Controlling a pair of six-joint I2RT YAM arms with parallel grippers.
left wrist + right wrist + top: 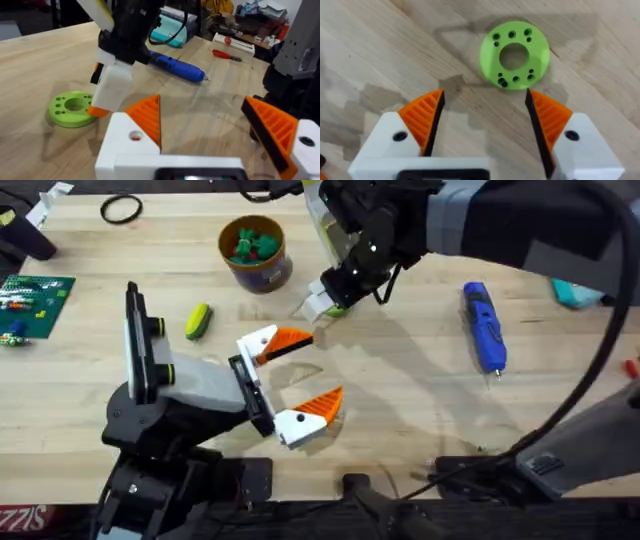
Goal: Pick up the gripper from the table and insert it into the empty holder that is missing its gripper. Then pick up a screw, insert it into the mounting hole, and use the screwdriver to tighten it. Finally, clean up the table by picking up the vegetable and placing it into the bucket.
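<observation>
Two grippers are in service, and neither is grasping anything. The right gripper [485, 97] hangs with its orange pads spread wide and nothing between them, just short of a green disc [515, 47] lying flat on the table [400, 420]. The disc is drilled with small holes around a central bore. Whether any hole carries a screw cannot be told, but the pose suggests the arm is lining up to pick one from it. The left gripper [325, 365] is likewise released, pointing across the middle of the table with both orange fingers seated on their white bases. From that, the finger-fitting step is judged already complete and the screw step in hand. The screwdriver [485, 325] lies untouched on the right side, well apart from both grippers, its bit toward the near edge, where the right arm could reach it once a screw is set. The vegetable [198, 320] rests on the wood beside the left arm, near the bucket [255, 252], which stands upright at the far side holding green pieces. Clean-up is not yet done.
</observation>
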